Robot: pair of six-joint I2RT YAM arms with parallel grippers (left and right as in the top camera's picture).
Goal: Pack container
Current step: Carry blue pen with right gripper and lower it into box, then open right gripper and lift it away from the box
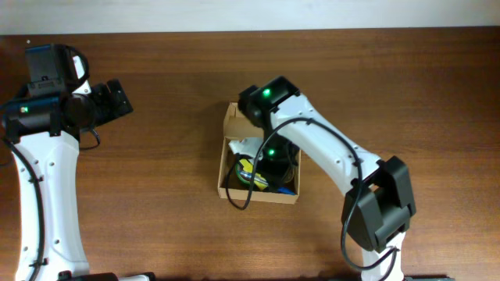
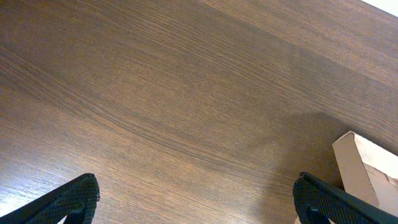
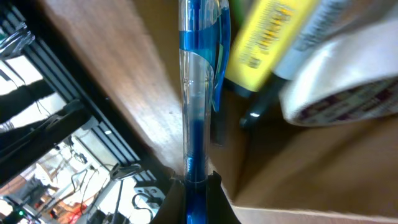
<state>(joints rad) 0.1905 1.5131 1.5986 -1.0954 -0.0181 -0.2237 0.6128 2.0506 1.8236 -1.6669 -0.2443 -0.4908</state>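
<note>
The container (image 1: 229,148) is a small tan cardboard box, open, at mid-table, with its flap lid folded back at the far side. Inside lie a yellow marker (image 1: 248,166), a white tape roll (image 3: 348,81) and dark items. My right gripper (image 3: 196,183) is shut on a blue and clear pen (image 3: 198,87) and holds it above the box. The right arm (image 1: 312,136) covers part of the box from above. My left gripper (image 2: 196,199) is open and empty over bare table; a box corner (image 2: 367,177) shows at its right.
The wooden table (image 1: 156,195) surrounds the box. The left arm (image 1: 47,117) stands at the far left. The table's front edge and equipment below it (image 3: 56,155) show in the right wrist view.
</note>
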